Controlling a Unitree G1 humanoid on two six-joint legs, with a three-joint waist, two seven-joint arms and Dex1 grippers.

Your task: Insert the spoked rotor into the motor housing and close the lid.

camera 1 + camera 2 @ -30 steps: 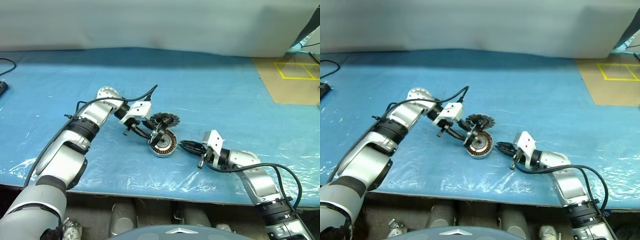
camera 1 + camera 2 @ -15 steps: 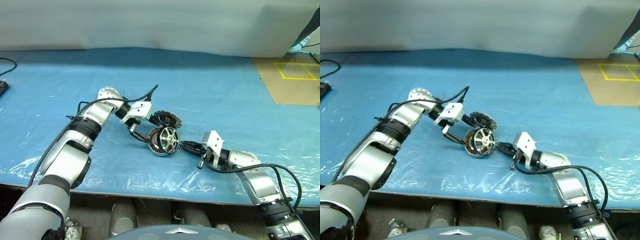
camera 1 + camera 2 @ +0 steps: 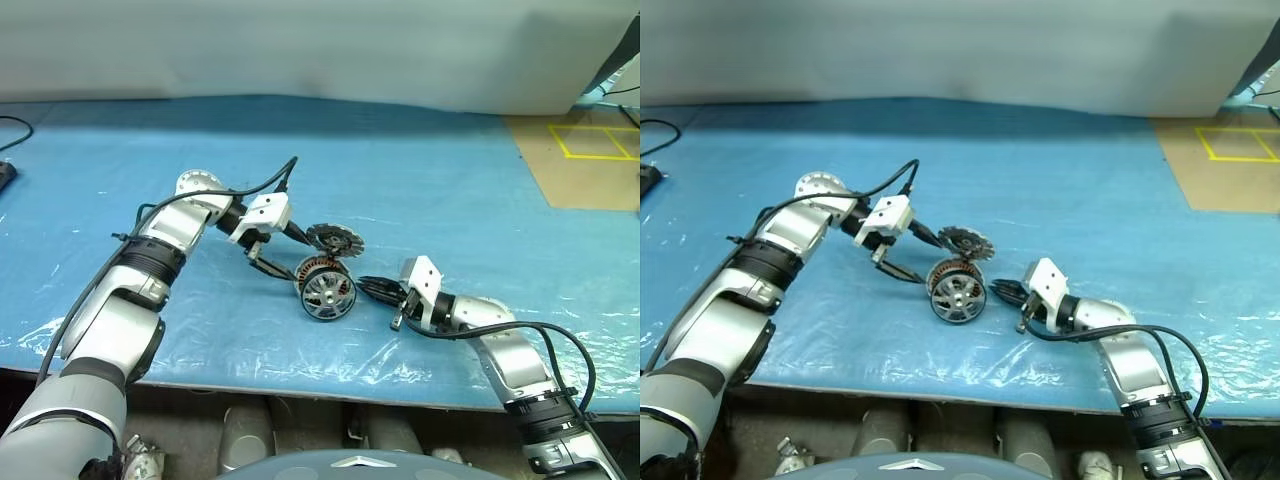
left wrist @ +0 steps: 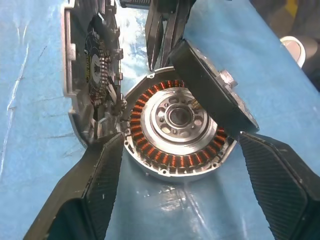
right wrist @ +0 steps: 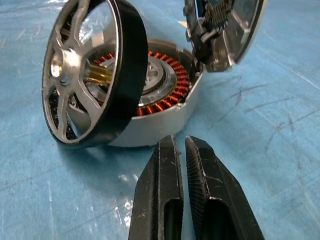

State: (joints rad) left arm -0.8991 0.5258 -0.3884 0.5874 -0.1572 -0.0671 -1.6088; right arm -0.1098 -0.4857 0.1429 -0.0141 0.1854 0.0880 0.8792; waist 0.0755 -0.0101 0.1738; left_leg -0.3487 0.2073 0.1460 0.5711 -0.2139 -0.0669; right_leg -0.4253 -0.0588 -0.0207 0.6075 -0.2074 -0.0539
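1. Left claw is spread wide with nothing in it, just left of the parts on the blue plastic-covered worktop.
2. The lid, a grey finned metal disc, stands tilted up behind the motor housing, a silver cup ringed with copper-orange windings.
3. The spoked rotor, dark rim and shiny silver spokes, leans half-seated on the housing's front.
4. Right claw is pinched closed and empty, just beside the housing.

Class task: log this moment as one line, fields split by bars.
left gripper: open, off rotor | right gripper: shut, beside housing | rotor: tilted, leaning in housing, not seated | lid: open
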